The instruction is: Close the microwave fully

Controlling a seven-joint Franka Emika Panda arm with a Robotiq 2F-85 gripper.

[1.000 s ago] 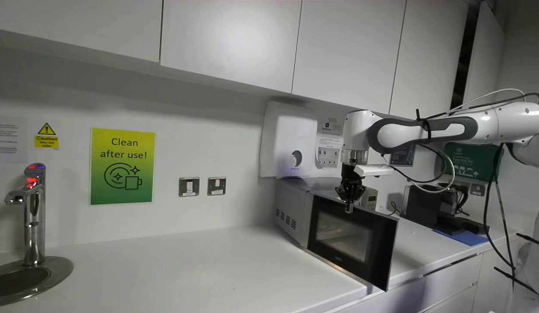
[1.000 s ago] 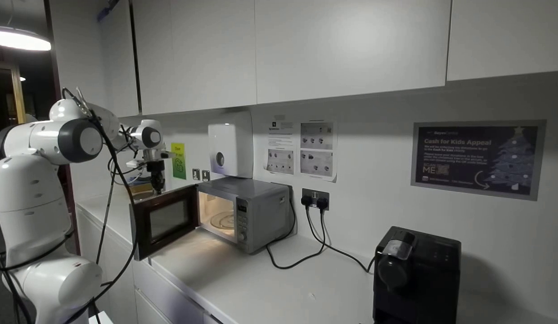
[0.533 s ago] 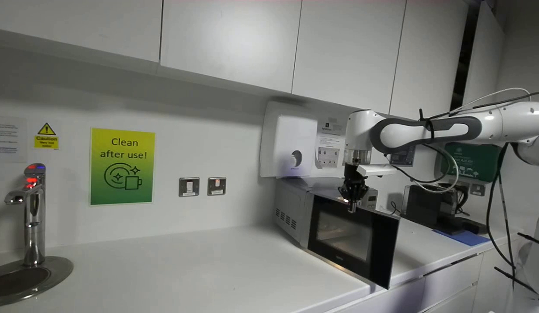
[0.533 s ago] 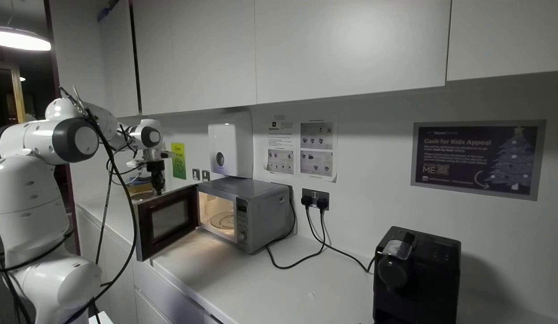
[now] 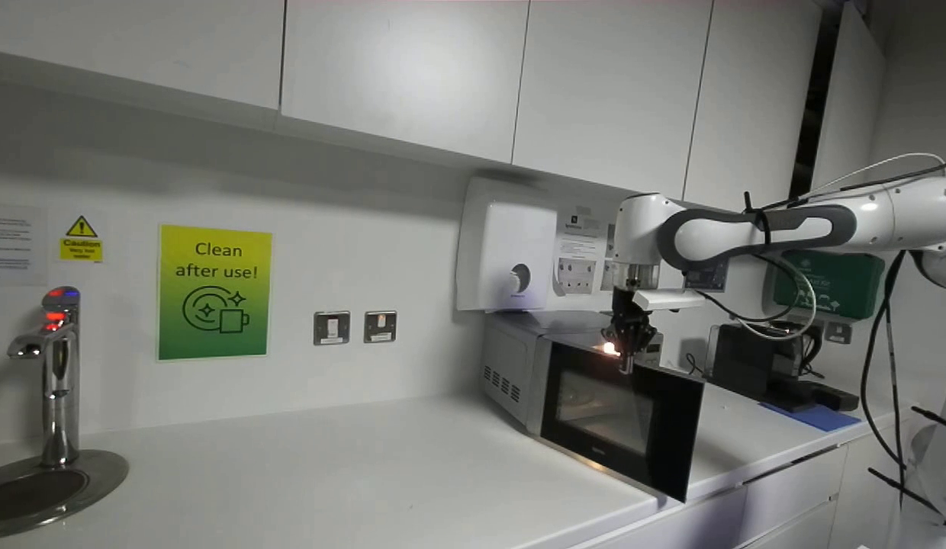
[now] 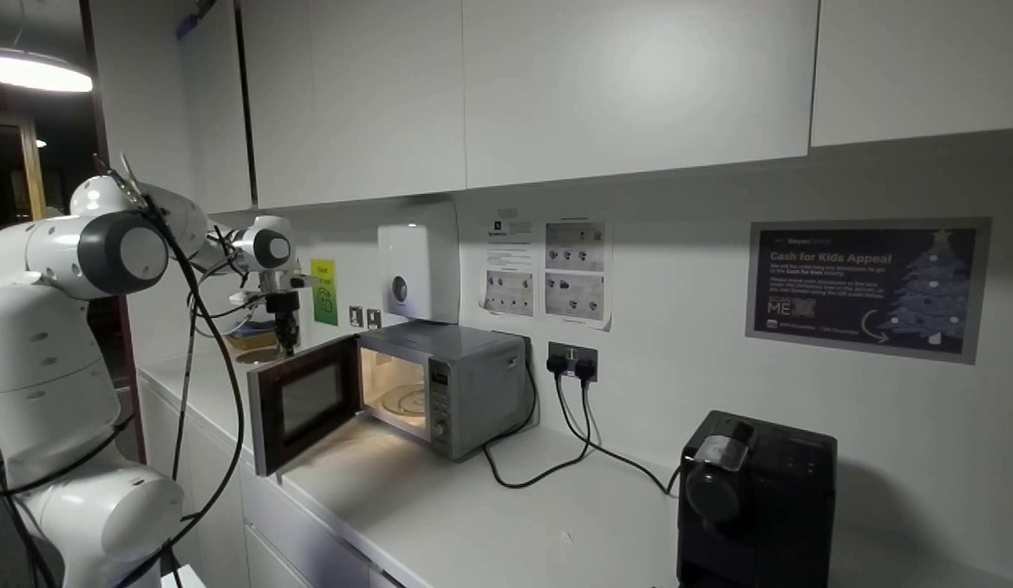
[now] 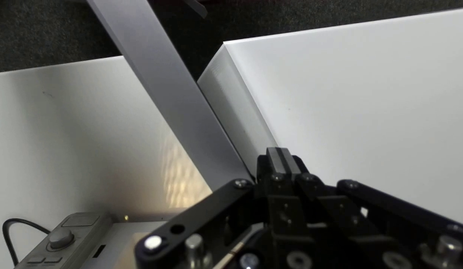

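Note:
The silver-grey microwave (image 5: pixel 507 362) stands on the counter against the wall, also seen in an exterior view (image 6: pixel 474 351). Its black door (image 5: pixel 671 435) stands wide open, with its free end past the counter's front edge. Warm light shows inside around a glass turntable (image 6: pixel 404 400). My gripper (image 5: pixel 627 369) points down at the door's outer face, near its top edge; in an exterior view the gripper (image 6: pixel 287 349) is partly behind the door (image 6: pixel 261 425). In the wrist view my gripper (image 7: pixel 283 158) is shut and empty, right beside the door's top edge (image 7: pixel 179 101); contact is unclear.
A white dispenser box (image 5: pixel 511 244) hangs on the wall above the microwave, under wall cabinets (image 5: pixel 610 91). A tap (image 5: pixel 59 374) and a black coffee machine (image 6: pixel 756 498) stand further along the counter (image 5: pixel 328 473). Black cables (image 6: pixel 212 327) hang from the arm.
The door's free end has swung a little toward closed. My gripper has moved slightly along with it, to the right in an exterior view, and the arm's upper links have shifted back.

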